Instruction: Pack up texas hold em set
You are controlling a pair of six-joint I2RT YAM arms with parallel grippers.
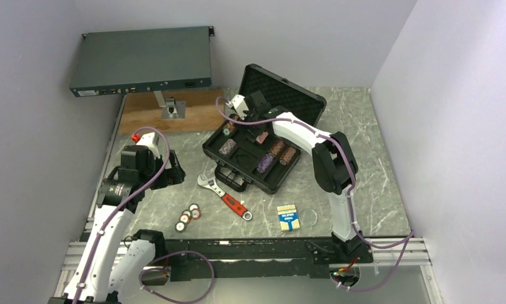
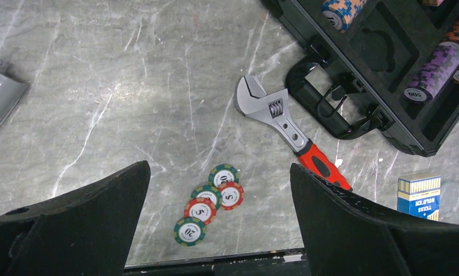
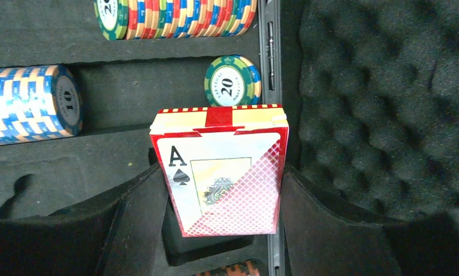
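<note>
Red deck [image 3: 221, 172]: "A"; chip [image 3: 231, 80]: "20"

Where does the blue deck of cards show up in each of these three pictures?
Top external: the blue card deck lies low in the picture, right of the adjustable wrench.
Left wrist: the blue card deck sits at the lower right edge, beyond the adjustable wrench.
Right wrist: not in it; the red card deck fills the middle.
Shared landmark: the open black case.

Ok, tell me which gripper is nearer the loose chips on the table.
Left. The left gripper hovers open over the table beside the loose chips; the right gripper is across at the case, holding the red card deck.
</note>
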